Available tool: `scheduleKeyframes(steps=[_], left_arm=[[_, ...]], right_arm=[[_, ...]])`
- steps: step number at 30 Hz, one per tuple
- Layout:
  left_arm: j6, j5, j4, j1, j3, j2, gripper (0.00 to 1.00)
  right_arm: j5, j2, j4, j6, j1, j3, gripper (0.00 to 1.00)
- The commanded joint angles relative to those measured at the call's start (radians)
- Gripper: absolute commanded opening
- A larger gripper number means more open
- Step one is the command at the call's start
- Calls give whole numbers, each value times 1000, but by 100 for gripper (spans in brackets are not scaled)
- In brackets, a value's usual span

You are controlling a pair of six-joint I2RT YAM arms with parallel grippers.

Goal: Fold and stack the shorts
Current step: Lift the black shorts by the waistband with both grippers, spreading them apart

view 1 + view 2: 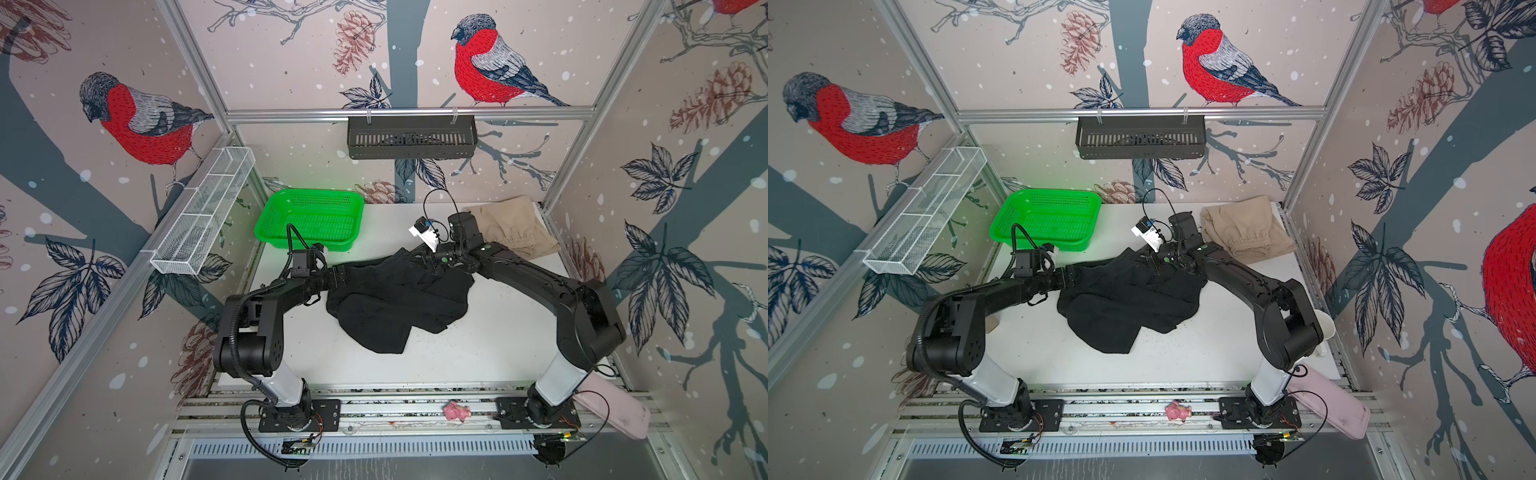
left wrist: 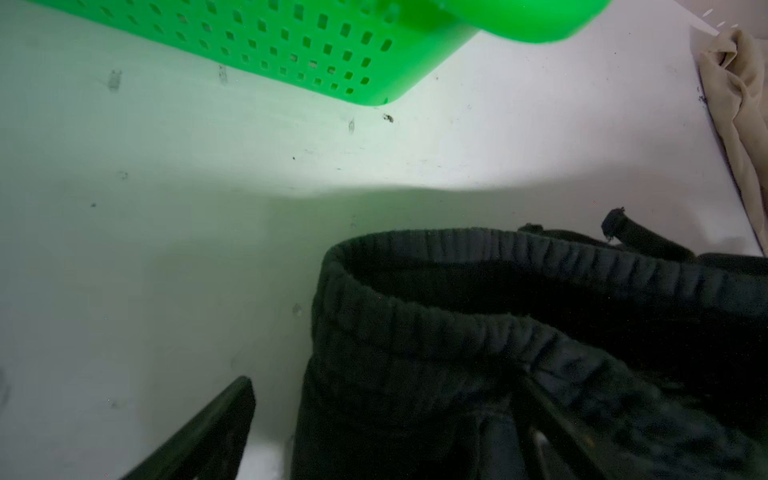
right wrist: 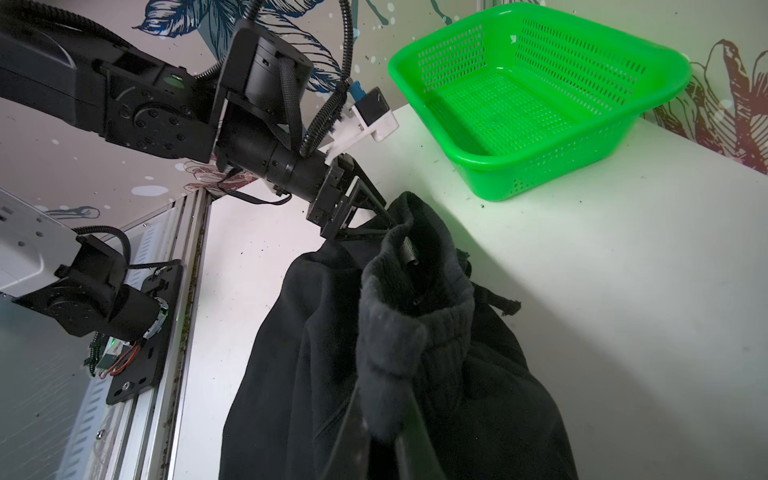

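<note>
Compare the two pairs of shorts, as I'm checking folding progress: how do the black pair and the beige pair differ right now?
The black soft-fabric shorts sprawl crumpled across the middle of the white table; the beige cloth shorts with gathered waistband sit compact at its far right corner. The right tool pinches the black pair's waistband; no tool touches the beige pair. Both have gathered elastic waistbands.

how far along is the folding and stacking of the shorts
Done: the beige shorts lie compactly at the far right corner, possibly folded. In hand: the right gripper pinches the waistband of the black shorts; the left gripper is open at the other end of that waistband. Left: fold the black pair and stack both.
</note>
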Motion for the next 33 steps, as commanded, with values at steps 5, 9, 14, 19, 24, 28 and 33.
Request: scheduleKeyframes(steps=[5, 9, 14, 19, 24, 28, 33], left_arm=[[-10, 123, 87, -10, 26, 35, 43], [-13, 164, 88, -18, 38, 49, 0], [1, 165, -4, -34, 94, -23, 0], [24, 156, -125, -94, 196, -168, 0], [29, 225, -150, -173, 355, -280, 0], [81, 306, -276, -202, 556, -303, 0], [127, 347, -336, -204, 647, -382, 0]], right_arm=[[-38, -4, 68, 32, -3, -16, 1], [-14, -12, 58, 41, -13, -11, 1], [52, -77, 27, 50, -54, -26, 1], [161, -190, 20, 70, -120, -74, 1], [299, -318, -20, 73, -153, -44, 1], [446, -450, -15, 130, -192, -20, 1], [489, -608, 33, 223, -239, -46, 1]])
